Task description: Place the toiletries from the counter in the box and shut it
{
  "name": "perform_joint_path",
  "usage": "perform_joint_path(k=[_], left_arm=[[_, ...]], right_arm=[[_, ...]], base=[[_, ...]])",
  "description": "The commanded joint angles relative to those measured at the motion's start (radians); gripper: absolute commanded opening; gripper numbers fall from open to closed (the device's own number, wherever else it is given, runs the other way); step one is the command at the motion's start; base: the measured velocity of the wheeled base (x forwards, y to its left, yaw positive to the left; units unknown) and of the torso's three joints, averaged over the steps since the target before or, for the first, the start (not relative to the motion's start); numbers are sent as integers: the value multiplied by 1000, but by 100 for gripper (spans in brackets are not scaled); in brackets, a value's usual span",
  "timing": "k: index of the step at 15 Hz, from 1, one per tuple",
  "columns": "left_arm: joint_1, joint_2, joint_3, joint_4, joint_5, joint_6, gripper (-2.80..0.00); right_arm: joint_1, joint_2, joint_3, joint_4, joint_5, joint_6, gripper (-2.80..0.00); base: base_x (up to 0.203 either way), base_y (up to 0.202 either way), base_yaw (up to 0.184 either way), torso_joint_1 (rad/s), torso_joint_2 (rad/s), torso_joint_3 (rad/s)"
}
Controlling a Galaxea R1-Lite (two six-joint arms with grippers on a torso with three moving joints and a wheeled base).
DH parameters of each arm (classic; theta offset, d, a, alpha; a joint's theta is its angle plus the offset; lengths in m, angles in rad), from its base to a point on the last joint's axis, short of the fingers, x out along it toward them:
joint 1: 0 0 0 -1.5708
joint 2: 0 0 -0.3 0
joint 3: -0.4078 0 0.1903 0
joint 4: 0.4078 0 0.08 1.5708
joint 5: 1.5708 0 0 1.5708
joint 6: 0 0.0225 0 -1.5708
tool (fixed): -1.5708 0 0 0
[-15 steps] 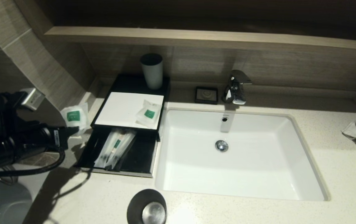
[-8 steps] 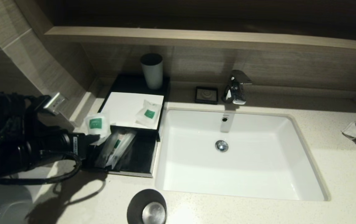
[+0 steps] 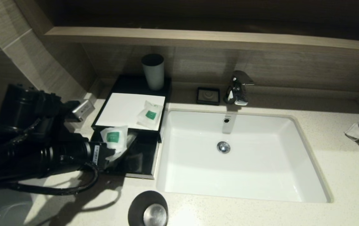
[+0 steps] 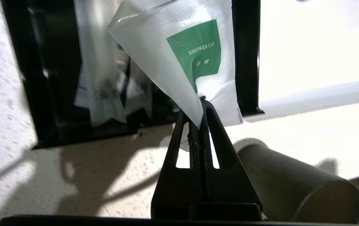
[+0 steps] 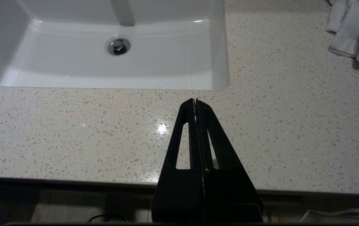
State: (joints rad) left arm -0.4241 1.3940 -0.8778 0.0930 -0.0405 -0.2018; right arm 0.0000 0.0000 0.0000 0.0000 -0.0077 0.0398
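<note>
Sachet (image 4: 179, 59) with its green label sits clenched by one corner in the left tool (image 4: 200, 103), fanning out ahead of the fingertips over the box's (image 3: 126, 110) open drawer (image 3: 141, 157). Squarish, it shows no clear long axis. Right tool (image 5: 195, 102), clenched on nothing, hangs above the table (image 5: 276, 125).

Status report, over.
Left gripper shut on green-labelled shower cap sachet over black box's open drawer. Right gripper parked, shut. Second squarish sachet atop box.
</note>
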Motion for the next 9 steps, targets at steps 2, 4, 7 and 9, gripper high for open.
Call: perform_joint_path(k=[2, 4, 7, 9], left_arm=[[-49, 53, -78, 91, 7, -41, -280], [-50, 83, -112, 119, 7, -49, -280], [-50, 112, -148, 158, 7, -75, -280], [-48, 126, -179, 193, 7, -99, -280]], right_arm=[[0, 0, 0, 0, 0, 0, -280], [0, 0, 0, 0, 0, 0, -280], [0, 0, 0, 0, 0, 0, -280], [0, 0, 0, 0, 0, 0, -280]], base=[[0, 0, 0, 0, 0, 0], [0, 0, 0, 0, 0, 0], [0, 0, 0, 0, 0, 0], [0, 0, 0, 0, 0, 0]])
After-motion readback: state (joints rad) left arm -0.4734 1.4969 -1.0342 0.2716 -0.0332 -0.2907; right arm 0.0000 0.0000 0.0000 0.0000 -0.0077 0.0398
